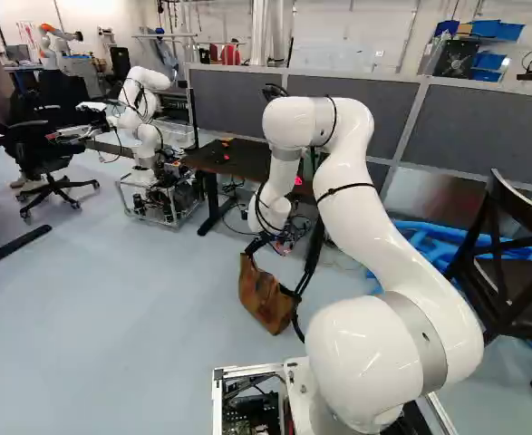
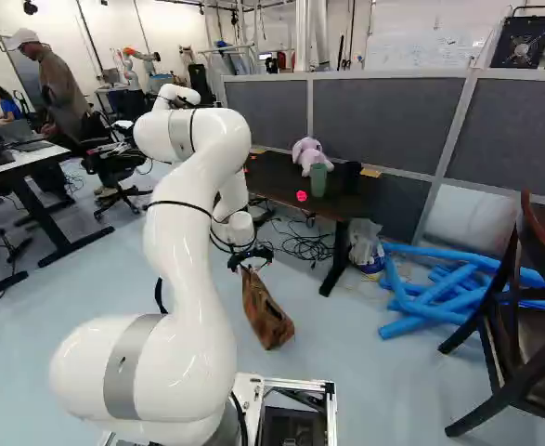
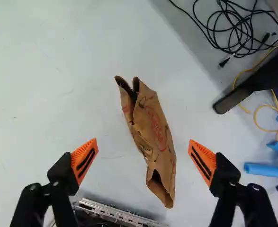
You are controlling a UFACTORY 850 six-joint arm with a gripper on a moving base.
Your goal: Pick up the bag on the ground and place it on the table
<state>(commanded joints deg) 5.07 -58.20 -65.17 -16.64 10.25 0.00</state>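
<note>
My gripper [image 2: 250, 260] hangs above the floor in the right base view, just over a brown paper bag [image 2: 266, 314]. In the wrist view the bag [image 3: 155, 125] lies crumpled and long on the pale floor. The gripper [image 3: 143, 143] stands wide open there, one orange pad to each side of the bag and apart from it. How much height separates the fingers from the bag I cannot tell. A dark table [image 2: 279, 182] stands beyond the bag, bearing a pink plush toy [image 2: 307, 154] and a green cup [image 2: 318, 179].
Blue foam tubes [image 2: 434, 295] and a clear plastic bag [image 2: 366, 243] lie right of the table. A dark wooden chair [image 2: 532, 325] stands at the near right. Black cables [image 3: 238, 28] lie on the floor near a table foot [image 3: 243, 90]. Another robot [image 1: 141, 118] stands beyond, at the left.
</note>
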